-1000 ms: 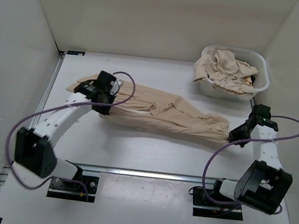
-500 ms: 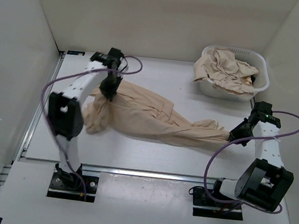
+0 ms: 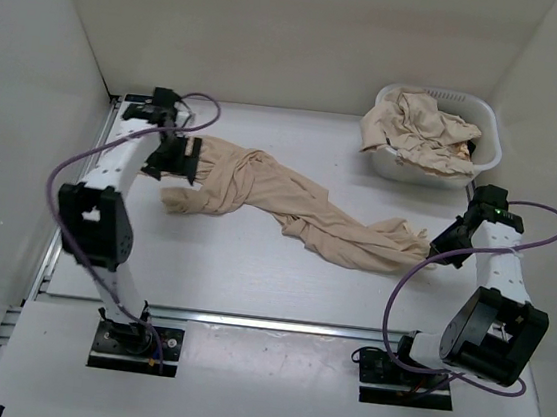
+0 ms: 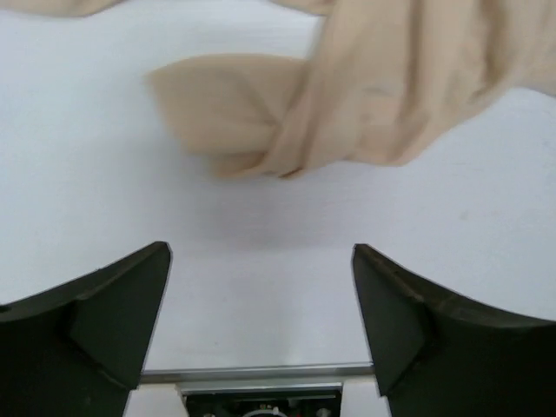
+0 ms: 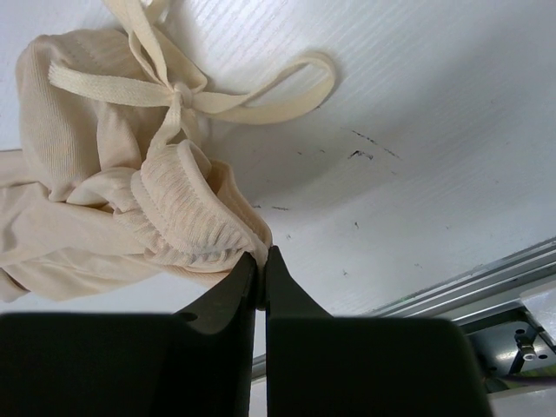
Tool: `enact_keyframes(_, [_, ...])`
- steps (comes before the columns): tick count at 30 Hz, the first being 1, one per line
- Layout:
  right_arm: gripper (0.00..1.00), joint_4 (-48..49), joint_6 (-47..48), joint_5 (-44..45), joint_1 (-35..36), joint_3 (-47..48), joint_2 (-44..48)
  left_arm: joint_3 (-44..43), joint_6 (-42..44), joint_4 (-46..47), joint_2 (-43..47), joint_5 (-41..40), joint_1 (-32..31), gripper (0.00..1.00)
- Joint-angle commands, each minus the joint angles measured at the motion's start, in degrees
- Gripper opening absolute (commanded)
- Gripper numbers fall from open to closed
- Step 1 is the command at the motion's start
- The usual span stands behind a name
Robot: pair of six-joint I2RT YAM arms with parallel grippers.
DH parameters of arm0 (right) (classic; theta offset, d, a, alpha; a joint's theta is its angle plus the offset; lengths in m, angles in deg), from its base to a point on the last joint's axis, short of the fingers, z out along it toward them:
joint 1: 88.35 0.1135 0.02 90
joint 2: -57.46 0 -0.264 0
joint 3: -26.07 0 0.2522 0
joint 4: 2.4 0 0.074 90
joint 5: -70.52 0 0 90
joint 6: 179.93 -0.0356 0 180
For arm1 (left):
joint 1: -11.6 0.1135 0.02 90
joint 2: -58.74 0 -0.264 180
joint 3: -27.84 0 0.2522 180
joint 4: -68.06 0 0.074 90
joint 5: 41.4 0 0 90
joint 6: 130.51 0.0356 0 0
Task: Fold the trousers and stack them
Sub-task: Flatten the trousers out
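A pair of tan trousers (image 3: 289, 202) lies rumpled and stretched across the table from back left to right. Its leg ends (image 4: 261, 122) lie bunched on the white table just beyond my left gripper (image 4: 261, 261). That gripper (image 3: 168, 161) hangs open above them with nothing between its fingers. My right gripper (image 5: 261, 259) is shut on the ribbed waistband (image 5: 187, 221) of the trousers, the drawstring bow (image 5: 178, 95) lying loose on the table past it. In the top view the right gripper (image 3: 442, 249) sits at the trousers' right end.
A white slotted basket (image 3: 485, 142) at the back right holds more crumpled tan trousers (image 3: 418, 129). White walls close in the table on the left, back and right. A metal rail (image 3: 276, 322) runs along the near edge by the arm bases.
My left gripper opened and let go of the trouser legs, which dropped onto the table at the back left. The left arm swung back and to the left. The right gripper kept its hold.
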Motion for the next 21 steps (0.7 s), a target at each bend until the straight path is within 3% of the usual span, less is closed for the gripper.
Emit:
enact_keyframes(1, [0.0, 1.78, 0.64, -0.69, -0.25, -0.6, 0.02, 9.46, 0.01, 7.74, 8.74, 0.6, 3.53, 0.92])
enact_keyframes(4, [0.0, 1.78, 0.64, -0.69, -0.25, -1.13, 0.02, 18.6, 0.01, 13.62, 9.27, -5.53, 4.32, 0.76])
enact_keyframes(9, [0.0, 1.78, 0.64, -0.69, -0.25, -1.75, 0.55, 20.82, 0.01, 20.13, 5.15, -3.36, 4.32, 0.85])
enact_keyframes(17, [0.0, 2.31, 0.11, -0.69, -0.25, -4.21, 1.08, 20.29, 0.01, 24.11, -2.51, -5.64, 3.8, 0.83])
enact_keyframes(18, [0.0, 2.83, -0.41, -0.08, -0.25, -4.21, 1.08, 20.29, 0.01, 24.11, -3.12, -5.03, 3.8, 0.79])
enact_keyframes(20, [0.0, 2.84, -0.42, -0.07, -0.25, -4.21, 1.08, 21.87, 0.01, 24.11, -3.12, -2.22, 3.8, 0.29])
enact_keyframes(21, [0.0, 2.84, -0.42, 0.62, -0.25, -4.21, 1.08, 22.49, 0.01, 24.11, -2.25, -1.69, 4.32, 0.14])
